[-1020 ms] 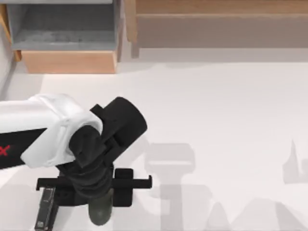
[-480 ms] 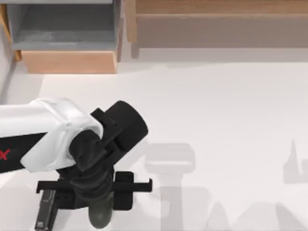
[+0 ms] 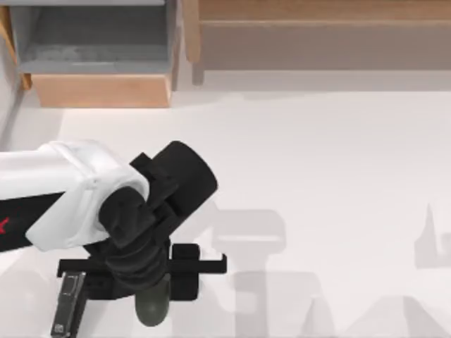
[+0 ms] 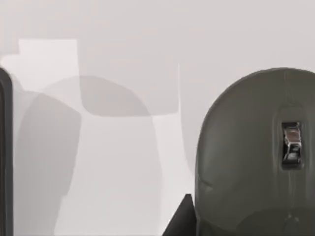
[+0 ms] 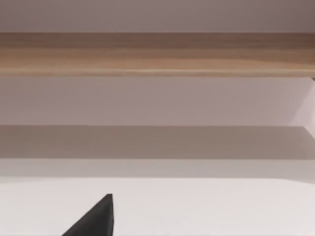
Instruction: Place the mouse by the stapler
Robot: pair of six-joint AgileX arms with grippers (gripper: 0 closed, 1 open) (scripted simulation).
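The mouse [image 3: 152, 314] is a dark olive oval near the table's front edge on the left, and my left gripper [image 3: 151, 294] stands over it, shut on it. Close up in the left wrist view, the mouse [image 4: 256, 157] shows its scroll wheel, with one black fingertip [image 4: 181, 219] against its side. The slim black stapler [image 3: 68, 308] lies on the table just left of the mouse, a small gap apart; its edge [image 4: 4, 147] shows in the left wrist view. Of my right gripper, one black fingertip [image 5: 96, 219] shows in the right wrist view.
A grey open box with a wooden front [image 3: 99, 63] stands at the back left. A long wooden shelf [image 3: 317, 35] runs along the back. The white table [image 3: 338, 197] stretches to the right of my left arm.
The left gripper dipped slightly toward the front edge, then came back up and a little to the right, carrying the mouse with it. The stapler has not moved.
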